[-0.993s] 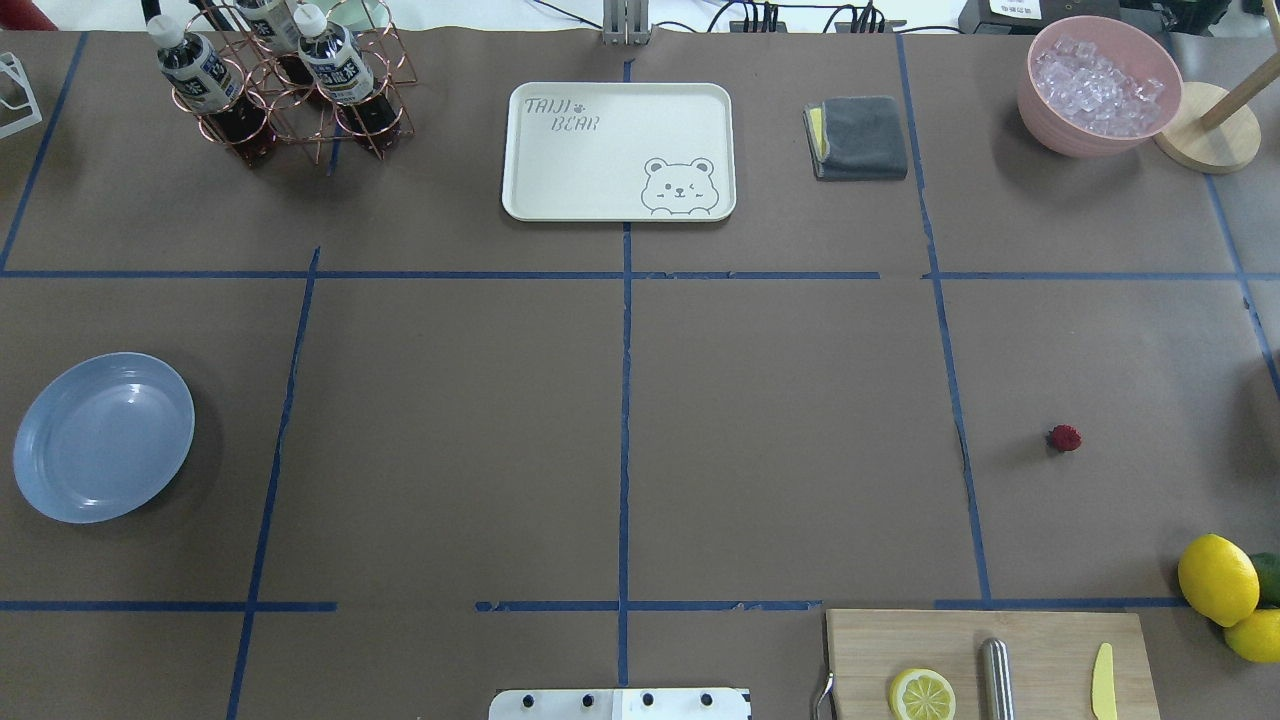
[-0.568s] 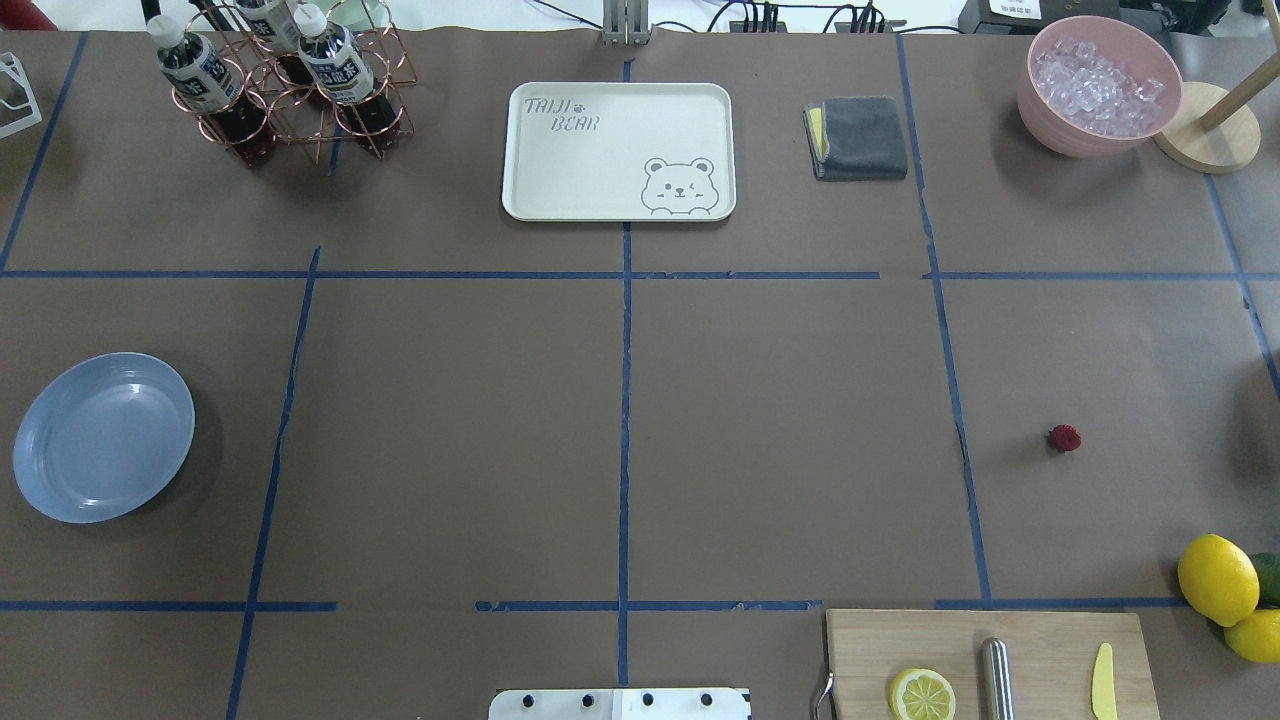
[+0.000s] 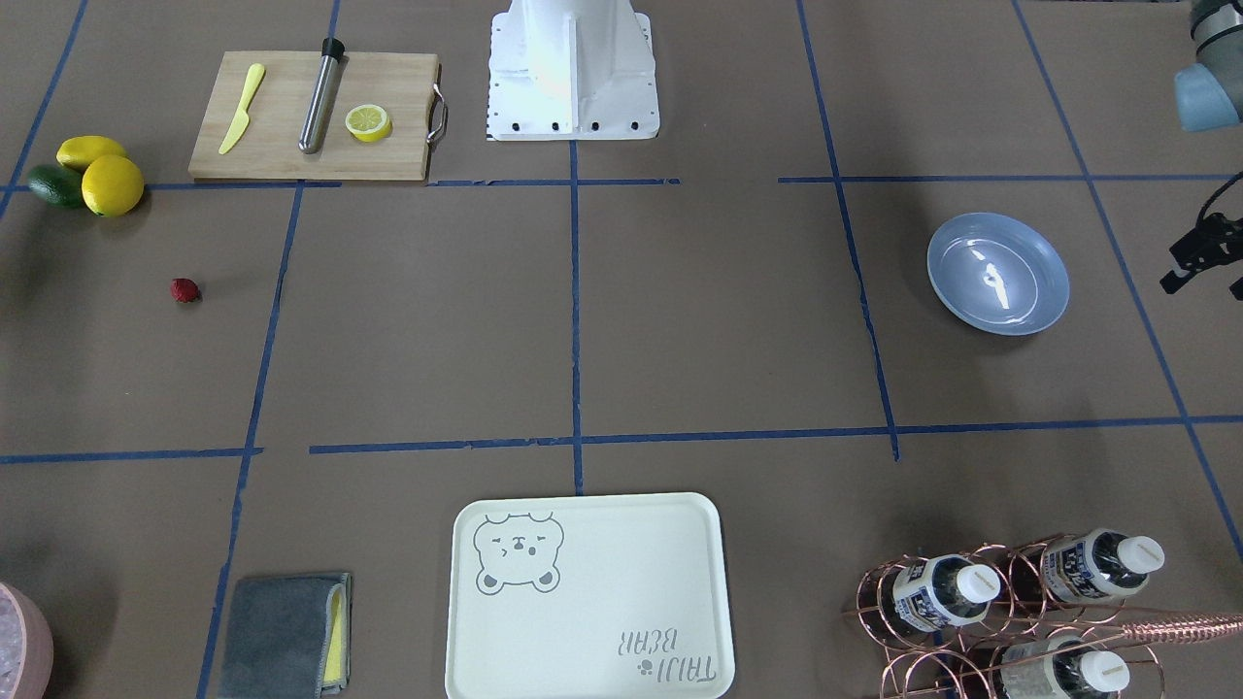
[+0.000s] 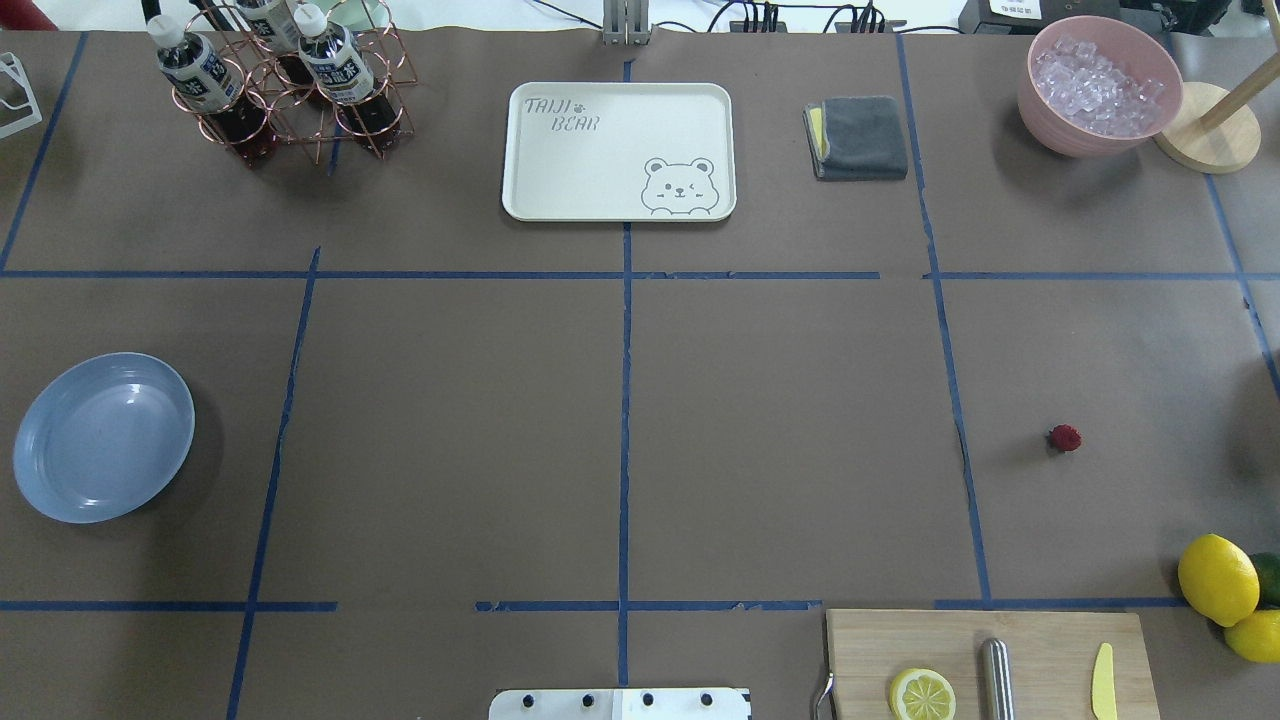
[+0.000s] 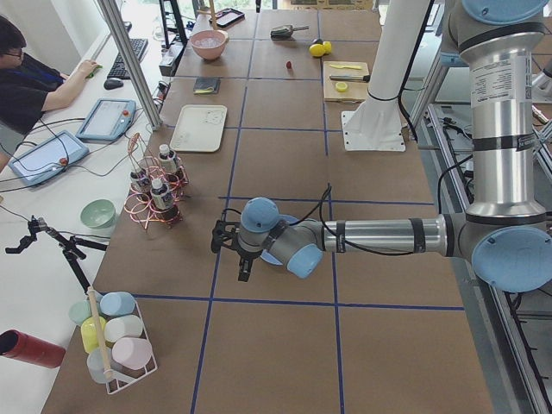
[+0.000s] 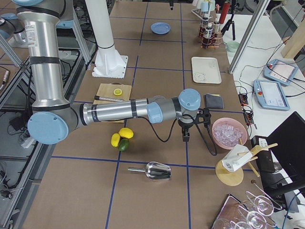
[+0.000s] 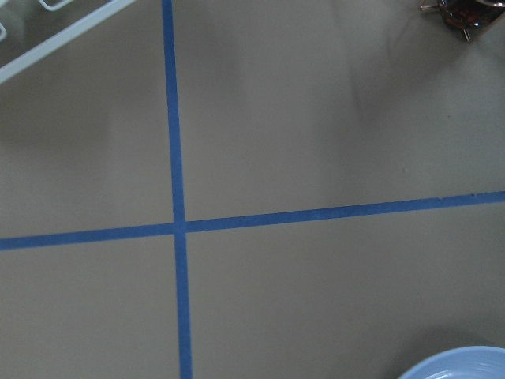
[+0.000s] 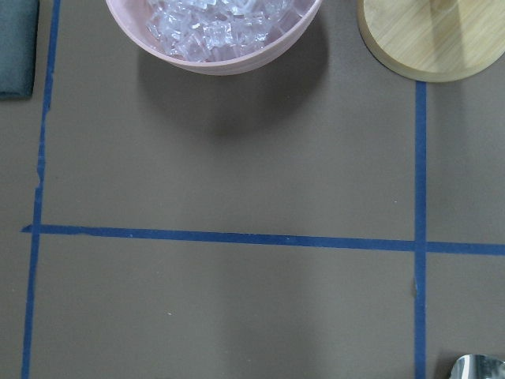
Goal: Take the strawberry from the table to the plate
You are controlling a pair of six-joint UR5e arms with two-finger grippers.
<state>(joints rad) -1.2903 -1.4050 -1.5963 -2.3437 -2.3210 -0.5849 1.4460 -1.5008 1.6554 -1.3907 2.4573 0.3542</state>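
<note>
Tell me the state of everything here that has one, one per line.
strawberry: lying on the table, ungrasped.
plate: empty.
tray: empty.
pink bowl: filled with ice.
bottles: capped, upright in the rack.
lemon half: cut face up on the cutting board.
left end effector: open.
right end effector: open.

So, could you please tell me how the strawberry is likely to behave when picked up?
The strawberry is tiny and roundish, so it is probably light and may roll on the flat table if nudged. Being so small, it could easily slip from a loose pinch; whether it is soft I cannot tell.
</note>
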